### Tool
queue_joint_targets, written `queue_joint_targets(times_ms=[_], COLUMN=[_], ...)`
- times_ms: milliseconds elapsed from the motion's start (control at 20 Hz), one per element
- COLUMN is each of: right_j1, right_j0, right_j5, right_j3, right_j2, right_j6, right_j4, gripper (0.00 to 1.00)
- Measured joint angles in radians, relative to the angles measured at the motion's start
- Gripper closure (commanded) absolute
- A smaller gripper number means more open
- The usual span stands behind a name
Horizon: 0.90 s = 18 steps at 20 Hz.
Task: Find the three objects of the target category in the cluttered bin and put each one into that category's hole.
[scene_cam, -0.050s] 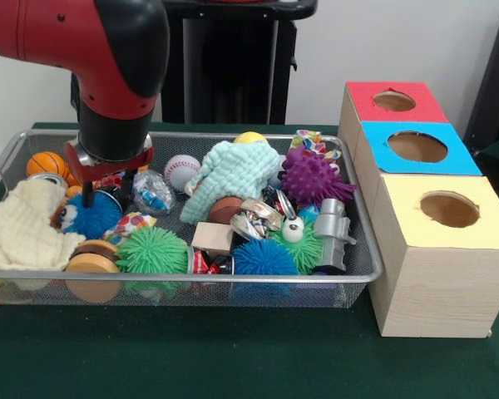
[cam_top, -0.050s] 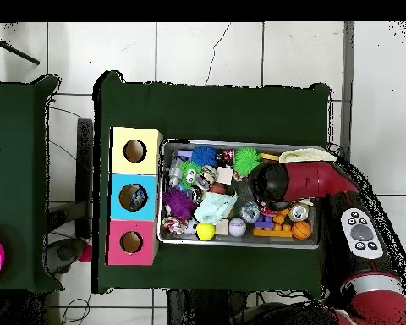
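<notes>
Wire-mesh bin (scene_cam, -0.050s: pixel 362 249) is crammed with spiky rubber balls, knitted cloths and a baseball (scene_cam, -0.050s: pixel 181 171). End effector (scene_cam, -0.050s: pixel 90 198) is lowered among clutter at a fuzzy blue ball (scene_cam, -0.050s: pixel 91 216); grip state cannot be told. Round-holed wooden boxes (scene_cam, -0.050s: pixel 437 241) are set beside the bin.

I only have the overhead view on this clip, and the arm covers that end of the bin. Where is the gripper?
Observer: The front view shows the gripper down inside the bin, right over a blue fuzzy toy.
Operator: Does that toy have any detail I could know it by?
Observer: Yes, an eye on its side, next to the cream cloth.
Operator: And the boxes, what are their sides like?
Observer: Pale wood below the coloured tops, as on the yellow box.
</notes>
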Motion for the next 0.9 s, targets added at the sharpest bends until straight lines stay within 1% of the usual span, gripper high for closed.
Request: queue_joint_targets(times_ms=[50, 100, 200, 300, 400, 450, 500, 550, 700, 800, 900], right_j1=[0.003, 0.011, 0.016, 0.020, 0.019, 0.018, 0.015, 0.012, 0.009, 0.008, 0.009], right_j0=[-0.006, -0.025, -0.040, -0.064, -0.066, -0.067, -0.064, -0.060, -0.045, -0.034, -0.012], right_j5=[0.000, 0.000, 0.000, 0.000, 0.001, 0.003, 0.013, 0.025, 0.061, 0.081, 0.107], right_j3=[0.004, 0.014, 0.022, 0.042, 0.049, 0.053, 0.064, 0.070, 0.076, 0.077, 0.077], right_j2=[0.002, 0.007, 0.015, 0.026, 0.026, 0.026, 0.026, 0.026, 0.026, 0.026, 0.023], right_j6=[0.000, 0.000, 0.000, 0.000, 0.000, 0.000, 0.000, 0.000, 0.000, 0.000, 0.000], right_j4=[0.015, 0.058, 0.092, 0.155, 0.183, 0.197, 0.245, 0.277, 0.341, 0.363, 0.366], gripper=[0.00, 0.00, 0.00, 0.00, 0.00, 0.00, 0.00, 0.00, 0.00, 0.00, 0.00])
